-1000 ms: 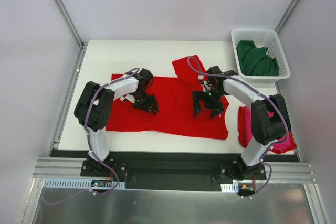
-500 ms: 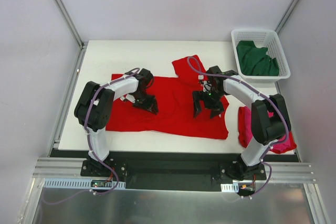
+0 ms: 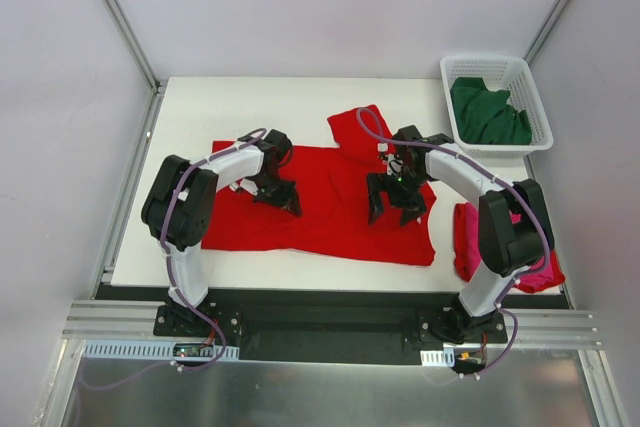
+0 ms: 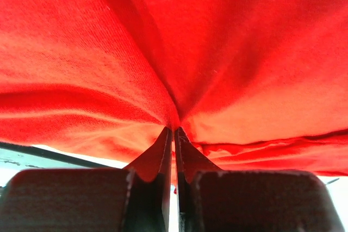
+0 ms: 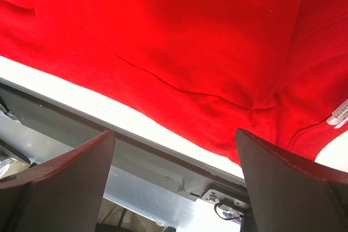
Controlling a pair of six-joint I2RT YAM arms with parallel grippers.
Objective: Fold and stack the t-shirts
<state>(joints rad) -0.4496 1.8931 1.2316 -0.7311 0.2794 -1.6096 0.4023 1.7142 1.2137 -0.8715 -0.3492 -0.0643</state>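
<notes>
table edges: white table (image 3: 280,107) shows as a broad band far of the red shirt and a narrower band to its left; only a thin strip along the near edge.
right side: white basket (image 3: 497,65) sits in the far right corner with the dark green shirt (image 3: 487,112) bunched inside; pink shirt (image 3: 468,239) lies folded at the near right corner, just beside the red one.
red shirt (image 3: 330,202): spread flat mid-table, one sleeve poking toward the far side, hem near the table's near edge.
left gripper (image 3: 283,197): down on the left half of the red shirt, jaws clenched, a ridge of red cloth pinched between the tips and puckering away from them.
right gripper (image 3: 392,209): over the right half of the same shirt, jaws spread wide, nothing between them; whether the tips touch the cloth i cannot tell.
gap between grippers: flat red cloth.
</notes>
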